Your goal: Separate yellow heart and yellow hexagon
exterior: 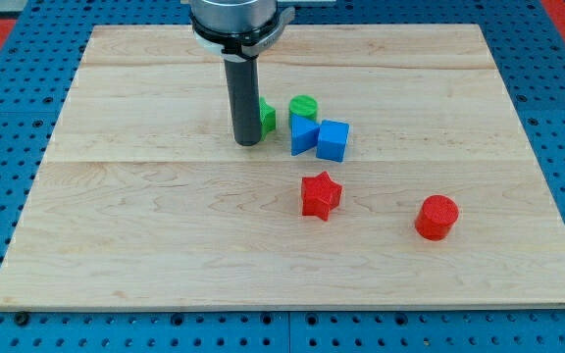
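No yellow heart and no yellow hexagon show anywhere in the camera view. My tip (248, 143) rests on the wooden board (116, 216), above the middle of the view. A green block (267, 116) sits right behind the rod on its right side, partly hidden, so I cannot make out its shape. A green cylinder (303, 105) lies a little further right. Below it, a blue triangle (302, 136) and a blue cube (333, 140) touch each other, to the right of my tip.
A red star (320, 194) lies below the blue blocks. A red cylinder (436, 217) lies at the lower right. The arm's grey body (238, 20) hangs over the board's top edge. Blue pegboard (8, 108) surrounds the board.
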Robot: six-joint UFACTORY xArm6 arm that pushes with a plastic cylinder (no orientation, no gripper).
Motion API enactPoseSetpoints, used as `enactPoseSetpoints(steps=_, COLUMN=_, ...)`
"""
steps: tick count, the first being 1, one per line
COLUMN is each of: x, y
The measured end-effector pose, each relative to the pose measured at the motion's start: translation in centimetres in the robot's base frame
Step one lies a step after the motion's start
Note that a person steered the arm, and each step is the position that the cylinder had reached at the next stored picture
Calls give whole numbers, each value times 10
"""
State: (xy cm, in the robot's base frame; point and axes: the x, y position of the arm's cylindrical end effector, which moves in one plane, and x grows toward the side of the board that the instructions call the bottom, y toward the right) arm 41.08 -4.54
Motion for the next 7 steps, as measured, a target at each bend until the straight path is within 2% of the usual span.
enactPoseSetpoints(steps=1, x=-5, y=-26)
enactPoseSetpoints(steps=2, x=-41, y=-73)
enactPoseSetpoints(steps=4, x=-160, y=-84)
enactPoseSetpoints(steps=5, x=-204, y=-82)
enactPoseSetpoints(steps=7, x=-219, y=-75)
